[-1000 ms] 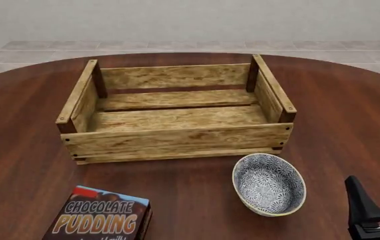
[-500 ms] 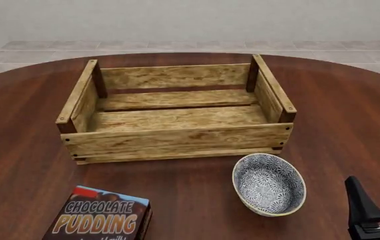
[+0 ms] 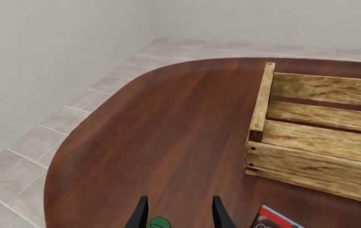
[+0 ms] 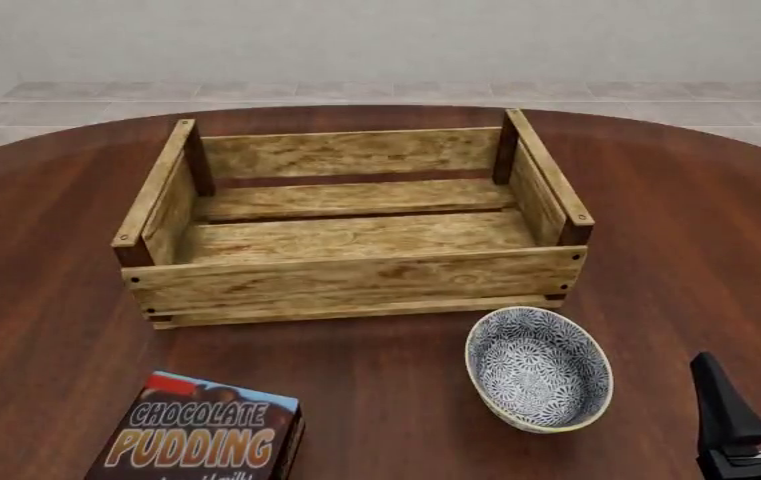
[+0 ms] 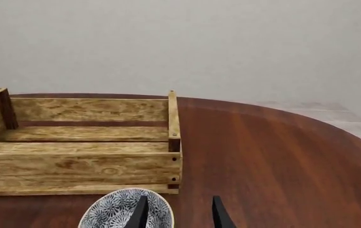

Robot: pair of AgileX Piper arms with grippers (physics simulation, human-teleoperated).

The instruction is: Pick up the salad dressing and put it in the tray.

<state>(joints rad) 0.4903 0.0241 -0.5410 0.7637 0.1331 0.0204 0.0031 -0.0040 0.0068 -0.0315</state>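
Note:
Of the salad dressing, only the dark green cap (image 3: 159, 222) shows, at the edge of the left wrist view; the front view does not show the bottle. My left gripper (image 3: 179, 216) is open, and the cap sits between its fingers, closer to one of them. The left gripper is outside the front view. The tray (image 4: 353, 275) is a light-wood slatted crate at the middle of the table, with nothing in it; it also shows in both wrist views (image 3: 307, 161) (image 5: 79, 166). My right gripper (image 4: 760, 385) (image 5: 179, 216) is open at the table's front right, holding nothing.
A round blue-patterned bowl (image 4: 538, 368) (image 5: 120, 211) stands just in front of the tray's right corner, left of my right gripper. A brown chocolate pudding box (image 4: 207, 435) (image 3: 275, 219) lies at the front left. The table's left rim curves round close to my left gripper.

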